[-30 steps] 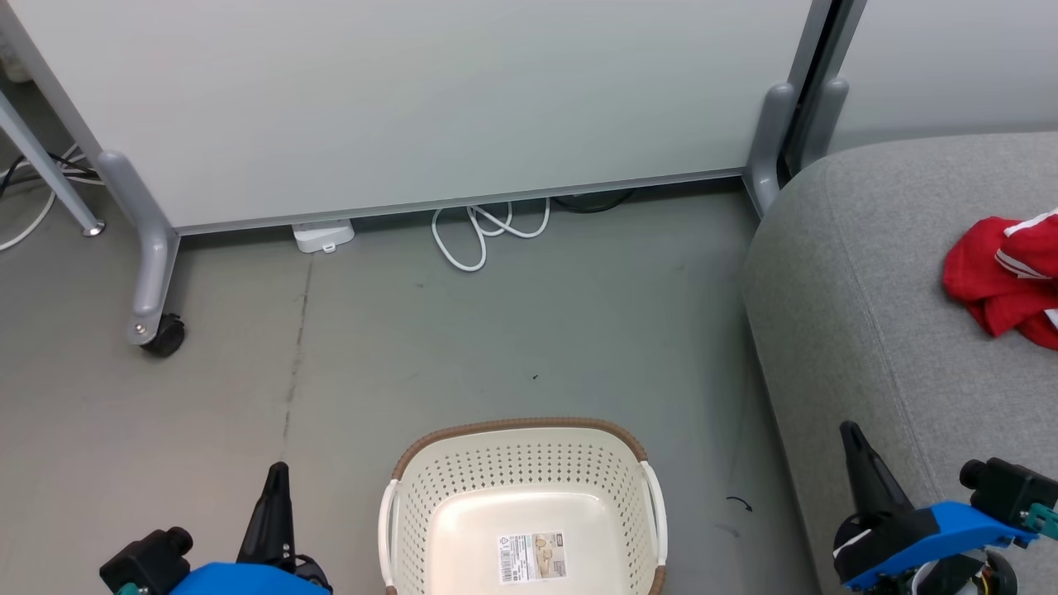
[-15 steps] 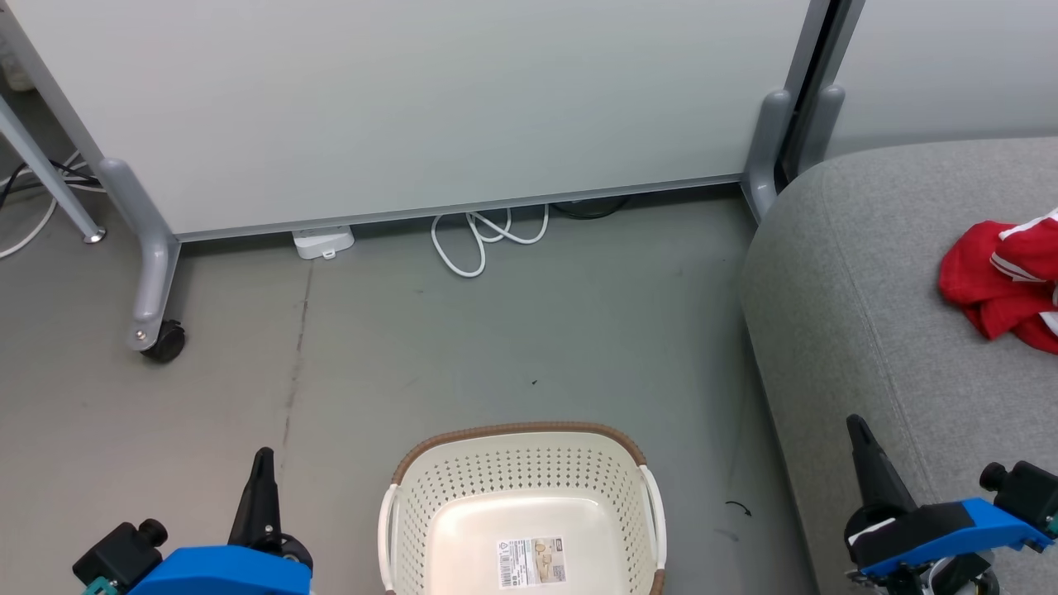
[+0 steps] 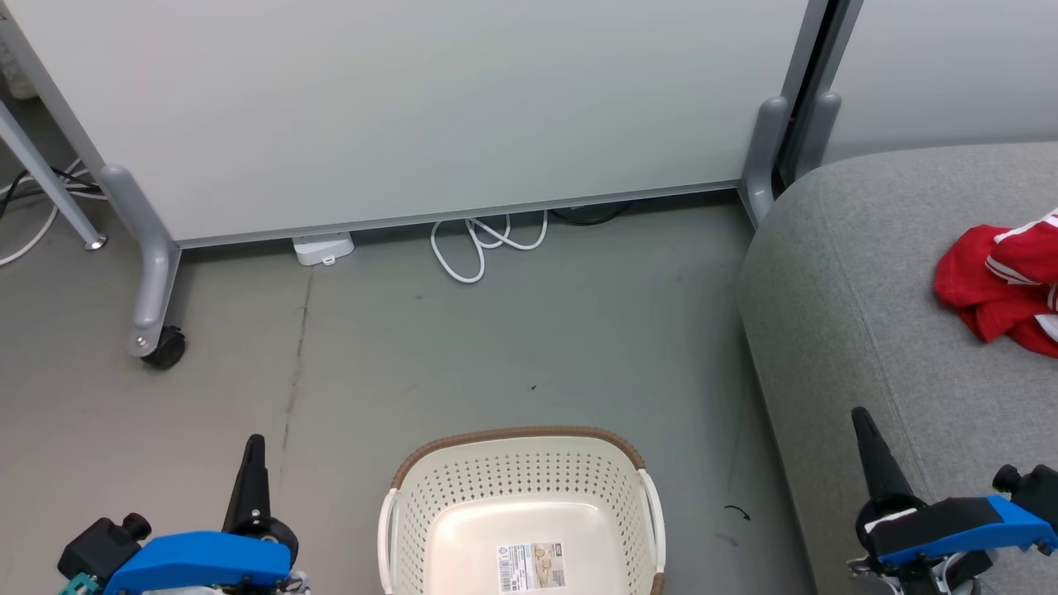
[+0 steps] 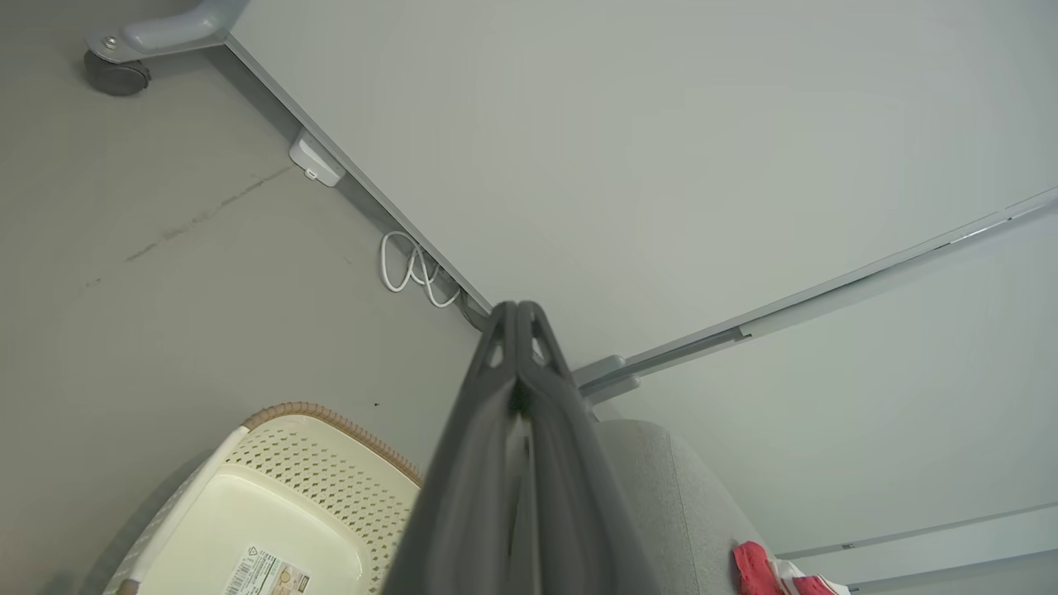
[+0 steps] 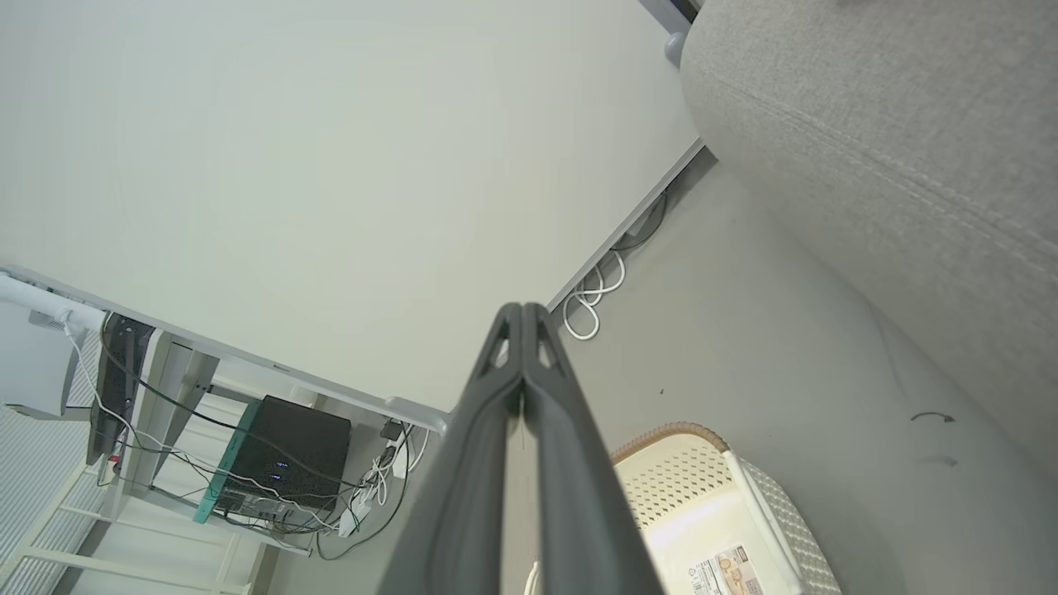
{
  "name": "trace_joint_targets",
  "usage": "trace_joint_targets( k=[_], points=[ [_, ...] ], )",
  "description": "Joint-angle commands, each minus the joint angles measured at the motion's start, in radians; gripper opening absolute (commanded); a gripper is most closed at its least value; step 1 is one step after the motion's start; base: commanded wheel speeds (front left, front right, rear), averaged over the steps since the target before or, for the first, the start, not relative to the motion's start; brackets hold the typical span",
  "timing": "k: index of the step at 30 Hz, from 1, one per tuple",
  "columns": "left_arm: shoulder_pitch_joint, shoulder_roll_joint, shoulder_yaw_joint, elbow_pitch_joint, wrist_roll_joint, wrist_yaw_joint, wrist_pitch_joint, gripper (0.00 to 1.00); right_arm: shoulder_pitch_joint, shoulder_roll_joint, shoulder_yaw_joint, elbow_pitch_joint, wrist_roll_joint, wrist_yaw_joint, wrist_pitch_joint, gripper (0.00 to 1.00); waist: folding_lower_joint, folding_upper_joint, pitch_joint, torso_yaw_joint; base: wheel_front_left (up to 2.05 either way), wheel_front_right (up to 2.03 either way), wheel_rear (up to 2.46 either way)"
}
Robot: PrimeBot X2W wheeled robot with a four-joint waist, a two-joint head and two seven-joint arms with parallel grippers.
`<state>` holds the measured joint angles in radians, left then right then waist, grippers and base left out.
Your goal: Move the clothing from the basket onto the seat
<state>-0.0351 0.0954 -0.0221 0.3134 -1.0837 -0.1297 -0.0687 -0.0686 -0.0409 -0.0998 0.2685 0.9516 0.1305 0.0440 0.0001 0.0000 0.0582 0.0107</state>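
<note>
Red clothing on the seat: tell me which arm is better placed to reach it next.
Right, probably. The right tool hangs shut at the seat, on the same side as the clothing. The left tool is to the left of the empty basket, over the floor.

Head looks down, wrists forward (all share the basket [image 3: 521, 475]).

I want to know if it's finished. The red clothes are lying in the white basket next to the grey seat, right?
No. The head view shows the red clothes lying on the grey seat; the white basket next to it has none.
</note>
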Motion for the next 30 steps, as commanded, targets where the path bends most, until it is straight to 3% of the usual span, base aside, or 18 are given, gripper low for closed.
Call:
trace_joint_targets(
  k=[1,30],
  points=[
    [-0.024,0.003,0.009,-0.015,-0.024,-0.001,0.008,0.0,-0.024,-0.007,-0.003,-0.014,0.031,0.0,0.006,0.0,-0.0001,0.0,-0.001,0.0,0.0,0.0,0.0],
    [-0.052,-0.016,0.065,-0.043,-0.278,-0.001,0.088,0.0,-0.035,-0.01,-0.009,-0.02,0.34,0.0,0.038,0.0,-0.0001,0.0,-0.023,-0.005,0.0,0.0,0.0]
  ],
)
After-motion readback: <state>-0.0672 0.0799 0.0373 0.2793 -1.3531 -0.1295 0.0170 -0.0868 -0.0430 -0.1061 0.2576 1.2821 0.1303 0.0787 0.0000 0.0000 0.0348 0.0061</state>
